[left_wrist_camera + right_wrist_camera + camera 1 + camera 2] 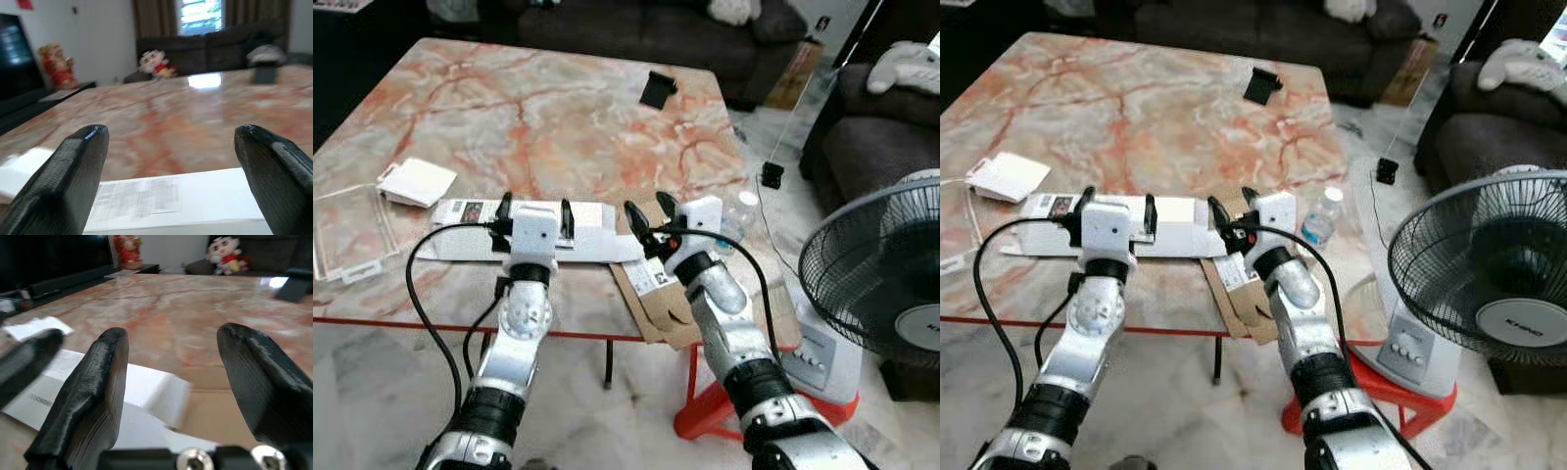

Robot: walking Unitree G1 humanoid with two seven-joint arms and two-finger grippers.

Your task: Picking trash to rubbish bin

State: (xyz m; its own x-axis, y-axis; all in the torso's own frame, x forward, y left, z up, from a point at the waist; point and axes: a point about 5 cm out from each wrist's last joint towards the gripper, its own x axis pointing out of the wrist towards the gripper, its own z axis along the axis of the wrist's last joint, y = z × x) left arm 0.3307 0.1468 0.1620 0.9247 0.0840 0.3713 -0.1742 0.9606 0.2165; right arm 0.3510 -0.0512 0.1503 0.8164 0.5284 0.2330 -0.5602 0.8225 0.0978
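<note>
Black fingers on both hands are spread wide with nothing between them, so no pickup has happened yet. The left hand [535, 207] hovers right over the long white box [524, 230] lying flat near the front edge of the marble bench [558, 108], and its wrist view shows the box's top face sitting just under and between the two fingers. The right hand [648, 212] hangs beside it, over the spot where the box's end overlaps a flattened brown cardboard piece [656, 294] that sticks out past the bench edge. Moving outward, there's a small white packet [417, 182] and a clear plastic tray [347, 230] further to the robot's left, a little black object [657, 89] at the far side of the bench, and a plastic bottle [1320, 217] near the right-hand edge. A standing fan [881, 269] sits off to the right on a red stool. No rubbish bin in sight, so I'd say this is the reach-and-line-up stage. Next move looks like lowering the left hand so the fingers straddle the box's narrow width, then closing; it's long, so it'll probably tip once lifted.
</note>
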